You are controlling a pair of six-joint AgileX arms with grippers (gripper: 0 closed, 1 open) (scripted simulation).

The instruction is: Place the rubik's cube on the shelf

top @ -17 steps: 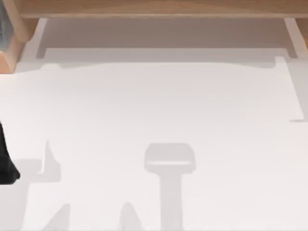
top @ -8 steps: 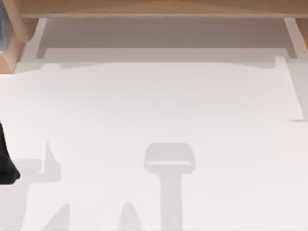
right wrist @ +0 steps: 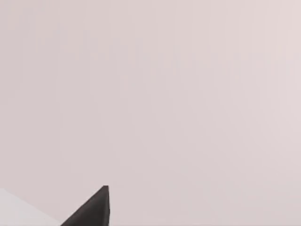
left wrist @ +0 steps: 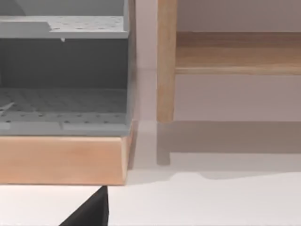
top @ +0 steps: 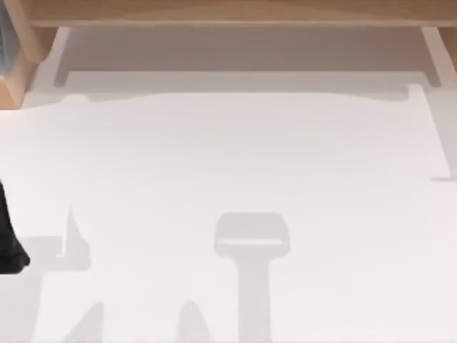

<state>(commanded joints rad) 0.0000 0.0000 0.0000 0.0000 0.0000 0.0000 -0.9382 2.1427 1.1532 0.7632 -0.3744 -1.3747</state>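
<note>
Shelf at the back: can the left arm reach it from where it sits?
Probably yes: open white table lies between the left arm at the left edge and the shelf; the grey rack stands aside.

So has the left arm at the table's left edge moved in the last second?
No. The left arm sits at the same spot at the table's left edge in the top view.
</note>
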